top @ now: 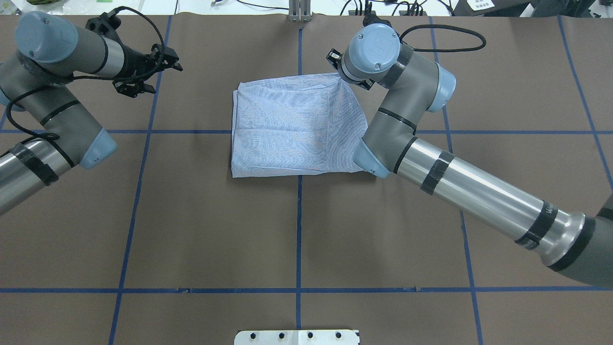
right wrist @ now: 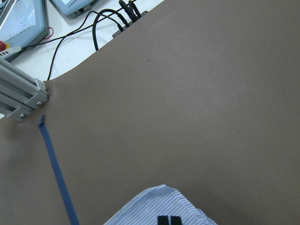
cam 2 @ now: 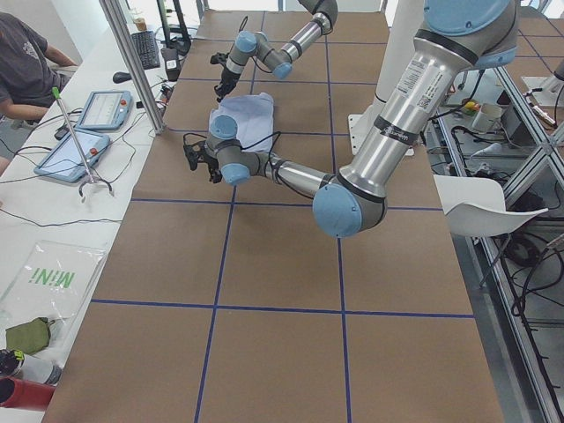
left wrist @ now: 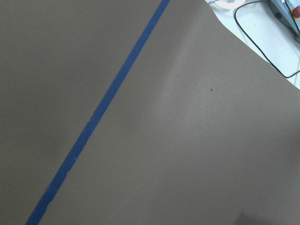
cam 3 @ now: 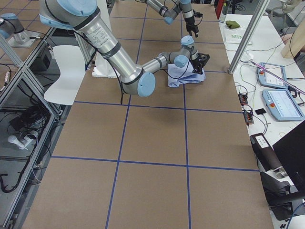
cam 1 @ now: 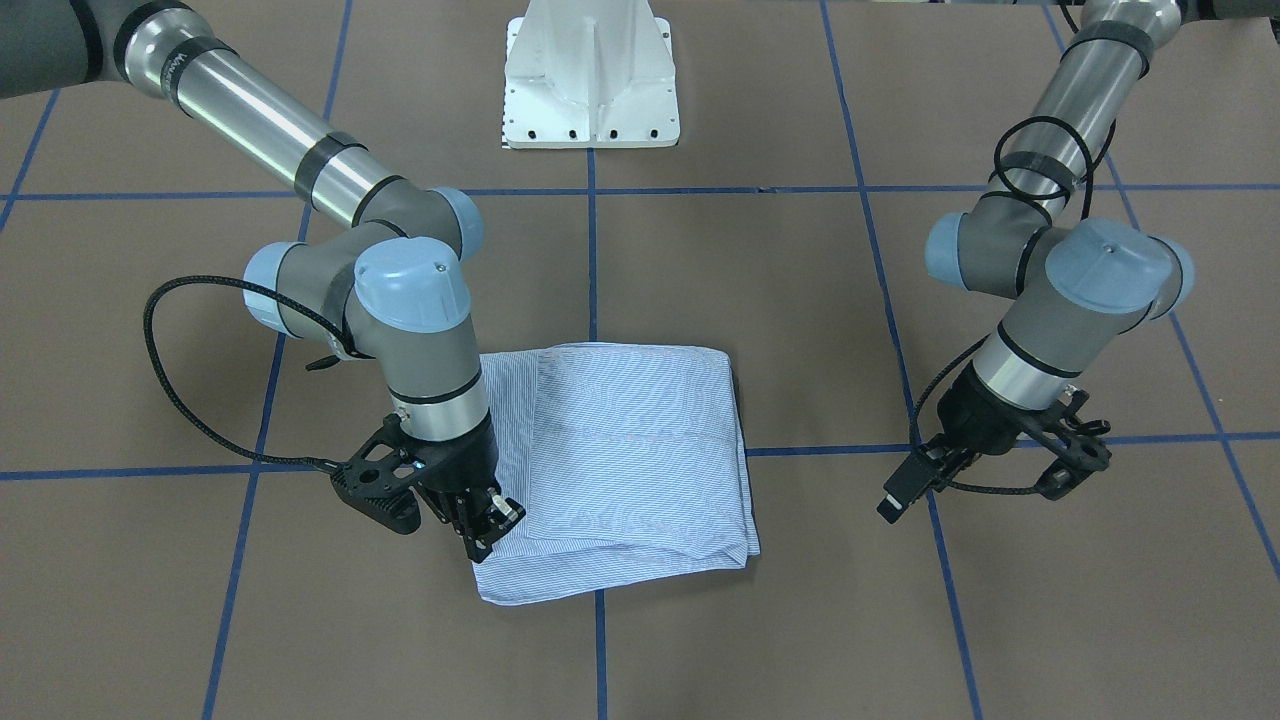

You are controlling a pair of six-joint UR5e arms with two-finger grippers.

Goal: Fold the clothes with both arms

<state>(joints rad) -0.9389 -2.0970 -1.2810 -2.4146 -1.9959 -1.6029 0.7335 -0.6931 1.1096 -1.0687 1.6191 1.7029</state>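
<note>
Fingers pressed together, the black two-finger right gripper is pinching a corner of the folded light blue striped shirt lying mid-way on the brown taped table — probably to tidy that fold — while the black left gripper is hanging spread and empty, well apart.

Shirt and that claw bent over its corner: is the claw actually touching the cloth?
Touching. The right wrist view shows the right gripper closed on a corner of the shirt, pads against the striped cloth.

A white pedestal stands on the blue-taped brown table
</note>
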